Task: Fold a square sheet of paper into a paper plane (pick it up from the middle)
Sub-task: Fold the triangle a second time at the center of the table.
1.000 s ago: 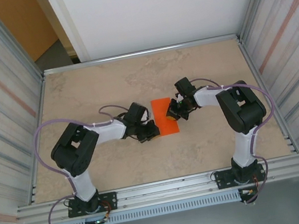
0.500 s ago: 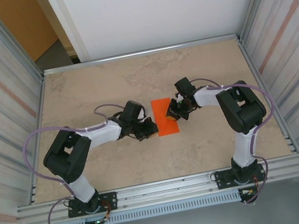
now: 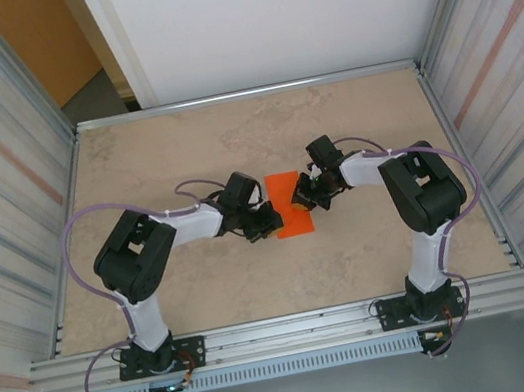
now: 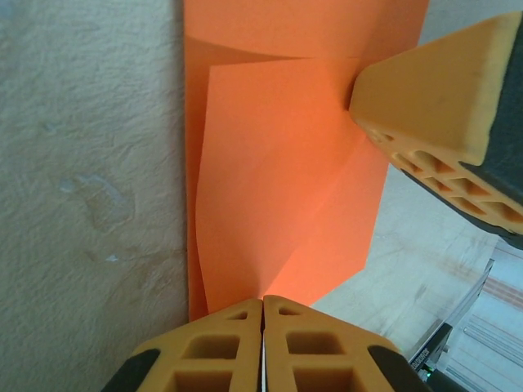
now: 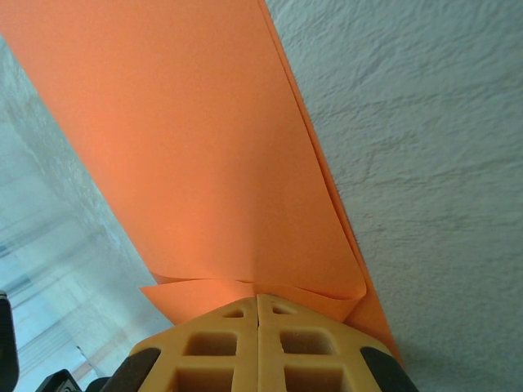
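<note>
Mid-table (image 3: pixel 183 149): orange sheet of paper (image 3: pixel 290 203) lay folded double, a narrow rectangle, long axis running 12 to 6 o'clock. Left gripper (image 3: pixel 269 223) sat at the sheet's 8 o'clock edge, its fingers pressed together, tips meeting the paper's border (image 4: pixel 278 188). Right gripper (image 3: pixel 305 196) was at the 3 o'clock side, jaws likewise closed tight. Upper layer bowed up at the right fingertips (image 5: pixel 257 327). Could not tell if either pair pinched the paper.
</note>
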